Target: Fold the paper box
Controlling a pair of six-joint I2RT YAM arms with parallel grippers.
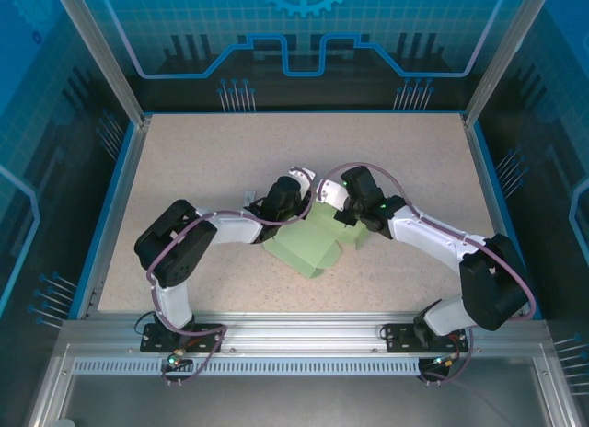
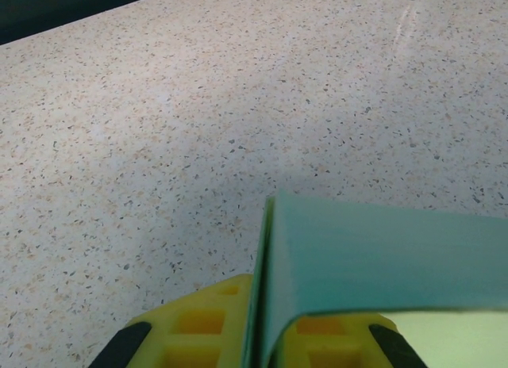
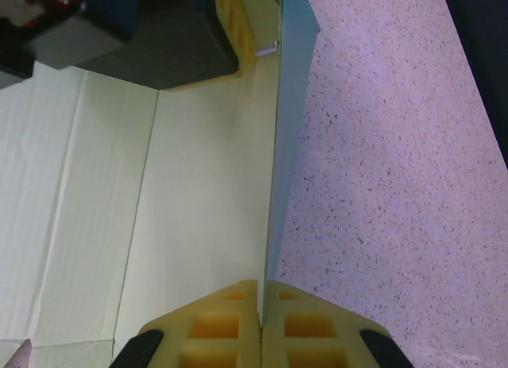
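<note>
The paper box (image 1: 308,248), in the middle of the table (image 1: 184,160), looks light and bendy, so the left claw (image 2: 258,336) and right claw (image 3: 260,304) both pinch shut on its standing edge.

paper box (image 1: 308,252): thin card, matt, smooth, with creased fold lines
fingers (image 2: 198,328): moulded plastic, matt, pocketed
desk (image 1: 212,160): speckled stone-like top, smooth, faint sheen
frame rail (image 1: 294,333): brushed metal
</note>
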